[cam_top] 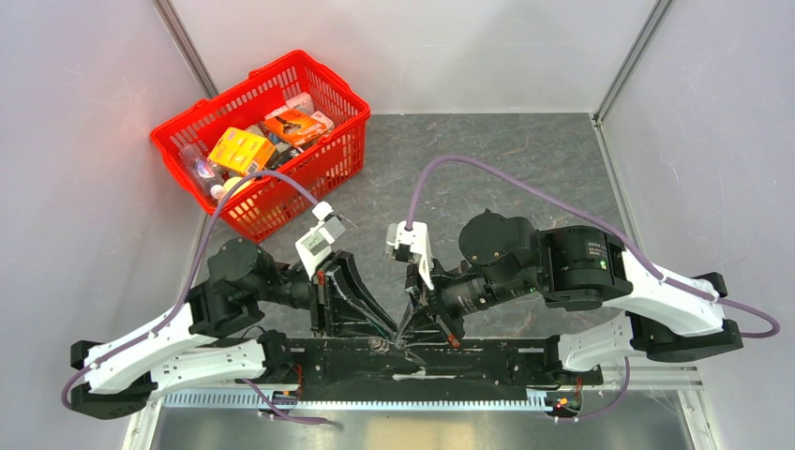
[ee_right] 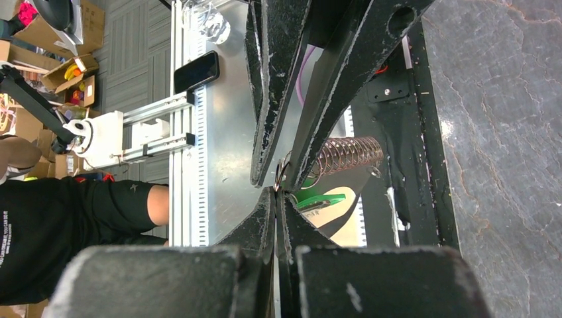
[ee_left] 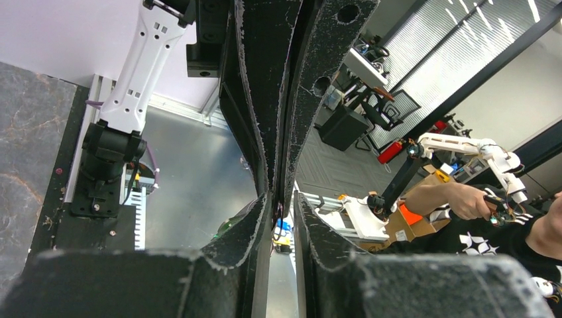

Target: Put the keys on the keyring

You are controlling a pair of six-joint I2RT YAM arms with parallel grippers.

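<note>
Right gripper (ee_right: 276,199): fingertips are seen pressed together. They are met tip to tip by the left gripper (ee_right: 276,183), with a narrow gap left between its fingers. The coiled keyring (ee_right: 344,156) is seen just right of those tips, and the green-headed key (ee_right: 319,201) just below it. Contact with either cannot be confirmed.

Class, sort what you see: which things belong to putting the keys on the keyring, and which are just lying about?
Part of the job:
- small green-headed metal key
- coiled metal-wire keyring
- left end effector
- right end effector

Just lying about:
- red plastic mesh basket, holding assorted packets
- black flat phone
</note>
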